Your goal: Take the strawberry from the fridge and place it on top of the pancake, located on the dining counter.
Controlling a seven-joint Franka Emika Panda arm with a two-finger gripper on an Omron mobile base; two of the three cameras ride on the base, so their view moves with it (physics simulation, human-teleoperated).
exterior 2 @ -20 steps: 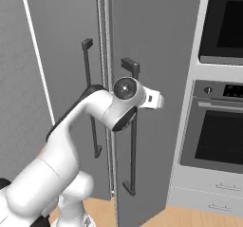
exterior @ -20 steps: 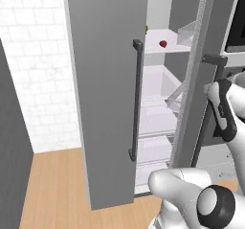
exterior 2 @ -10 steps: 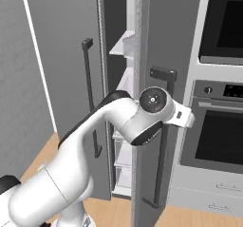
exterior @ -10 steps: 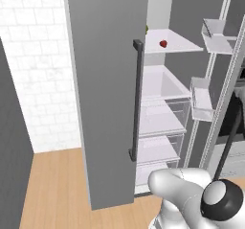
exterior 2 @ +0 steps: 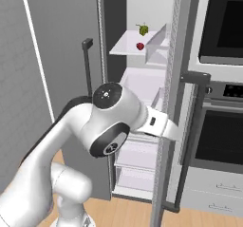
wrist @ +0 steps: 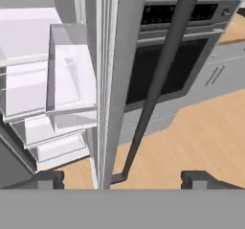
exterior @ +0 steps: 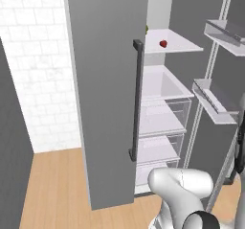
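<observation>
The fridge (exterior: 105, 103) has its left door shut and its right door (exterior 2: 172, 79) swung wide open. On the upper white shelf lies the strawberry (exterior: 163, 43), small and red, which the right base view also shows as the strawberry (exterior 2: 140, 46). In the hand view my gripper (wrist: 122, 180) is open, its fingertips (wrist: 45, 179) set far apart. The right door's dark bar handle (wrist: 162, 70) rises between them, touching neither. My arm (exterior 2: 114, 121) reaches toward that door's edge. The pancake and the dining counter are out of view.
A small green item (exterior 2: 142, 29) sits behind the strawberry on the same shelf. Clear bins (exterior: 215, 101) hang on the open door's inner side, with drawers (exterior: 160, 113) below the shelf. A built-in oven (exterior 2: 223, 136) stands right of the fridge. White brick wall (exterior: 38, 79) lies to the left.
The fridge's right door has swung from nearly shut to wide open. My gripper, shut on the door handle before, has opened and let it go.
</observation>
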